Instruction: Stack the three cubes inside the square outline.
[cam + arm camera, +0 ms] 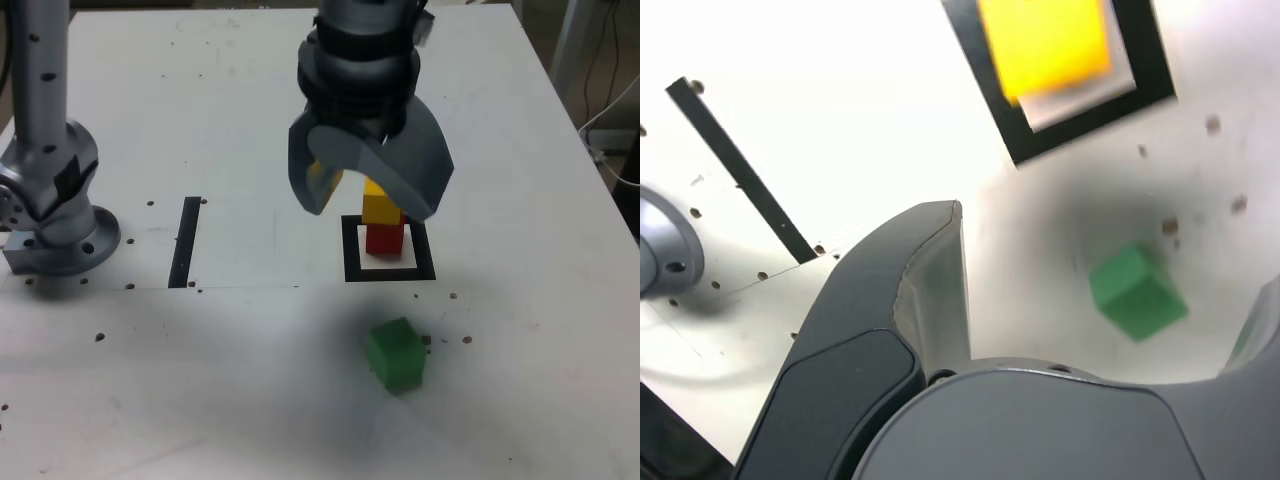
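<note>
Broad white table [520,400] filling nearly all of both views, matte, speckled with small dark screw holes, one faint seam running across the near part. Beyond the far right corner in the exterior view, a strip of room: pale cables and a grey upright, nothing else legible.

Arm base [55,200] bolted at the exterior view's left edge, grey column rising out of shot. Straight black tape strip [185,242] just beside it — a marker, probably, and no part of the goal.

Gripper [368,188] hanging above the middle of the table, jaws spread wide and empty, dark curved fingers flaring to either side. Positioned just in front of the stack and above it, likely because two cubes are already placed and the third awaits.

Square outline [389,250] of thick black tape, white centre, near the table's middle. Red cube [384,239] seated inside it, yellow cube [381,204] directly on top, roughly aligned; top of the yellow partly hidden behind the fingers.

Green cube [395,353] loose on the table, nearer the camera than the outline and apart from it, turned at a slight angle — presumably the next pick. Seen in the wrist view between the spread fingers, somewhat off to one side.
</note>
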